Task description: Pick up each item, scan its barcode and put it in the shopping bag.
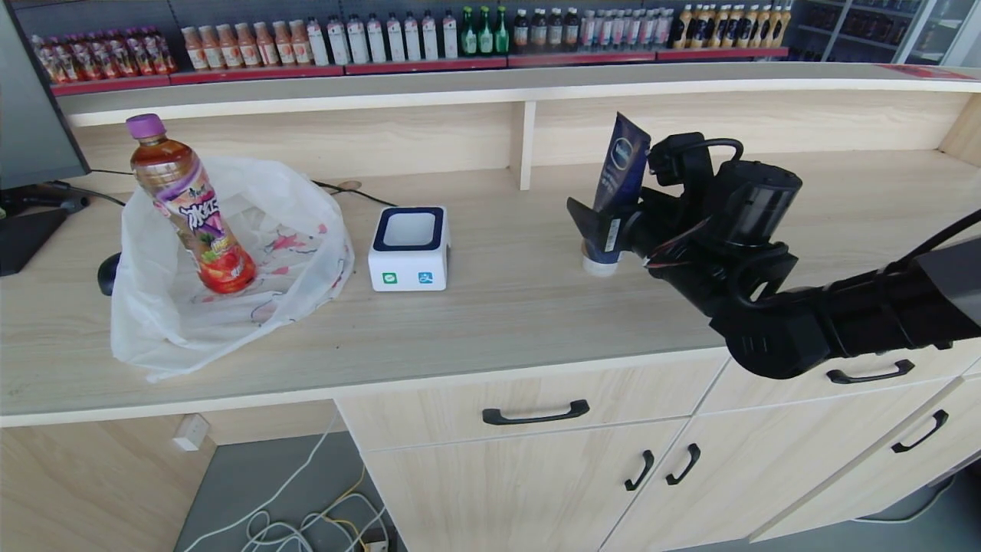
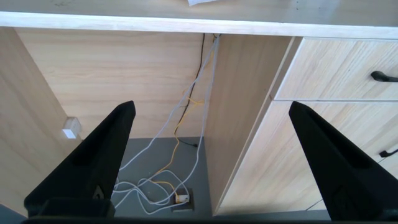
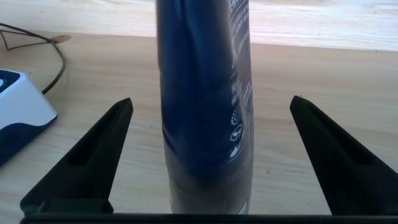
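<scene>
1. One tube [image 1: 622,180] is seen standing on its white cap on the counter [image 1: 498,307], long axis near vertical with a slight tilt.
2. Right gripper [image 3: 211,102] is placed level with the tube's lower half. Fingers are spread wide and the tube is centred in the gap, neither pad touching. Closing line runs across the long axis, so a plain squeeze is judged enough.
3. Left gripper [image 2: 211,106] is held high, above the counter level, fingers apart and nothing held. The right arm is clearly nearer.
4. Scanner [image 1: 408,247] lies to the tube's left and the shopping bag [image 1: 306,230] farther left, with a bottle [image 1: 191,207] already inside. Leftward carry is expected after the grasp.
</scene>
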{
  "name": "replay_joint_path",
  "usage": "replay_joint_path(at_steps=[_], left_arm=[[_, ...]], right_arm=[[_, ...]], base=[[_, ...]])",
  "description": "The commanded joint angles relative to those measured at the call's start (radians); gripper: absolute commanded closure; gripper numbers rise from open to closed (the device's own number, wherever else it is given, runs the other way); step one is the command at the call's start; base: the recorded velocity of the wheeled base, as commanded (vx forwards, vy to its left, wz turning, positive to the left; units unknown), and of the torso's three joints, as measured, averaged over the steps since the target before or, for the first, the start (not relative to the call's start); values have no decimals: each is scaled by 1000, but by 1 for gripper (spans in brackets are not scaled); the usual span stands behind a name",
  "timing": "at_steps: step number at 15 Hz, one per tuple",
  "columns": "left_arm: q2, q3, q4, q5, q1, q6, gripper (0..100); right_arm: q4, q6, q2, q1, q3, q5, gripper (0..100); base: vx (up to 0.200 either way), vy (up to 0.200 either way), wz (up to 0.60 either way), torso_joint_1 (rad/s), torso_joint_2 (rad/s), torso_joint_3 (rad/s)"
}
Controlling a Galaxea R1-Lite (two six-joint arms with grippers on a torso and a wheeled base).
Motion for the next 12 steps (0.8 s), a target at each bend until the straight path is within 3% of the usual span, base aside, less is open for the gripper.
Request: replay_joint_path(at_steps=[1,10,11,12], left_arm=[[0,0,0,0,0,0,0],[0,0,0,2,0,0,0],[0,0,0,2,-1,0,0],[0,0,0,2,0,0,0]], right_arm=[[-8,0,11,-1,-2,0,0],[-9,10,38,-7,-17,-31,0],[-9,10,38,-7,-19,-31,100],[-9,10,38,-7,-19,-31,100]], base=[[0,0,0,0,0,0],[0,0,0,0,0,0],[0,0,0,0,0,0],[0,0,0,0,0,0]])
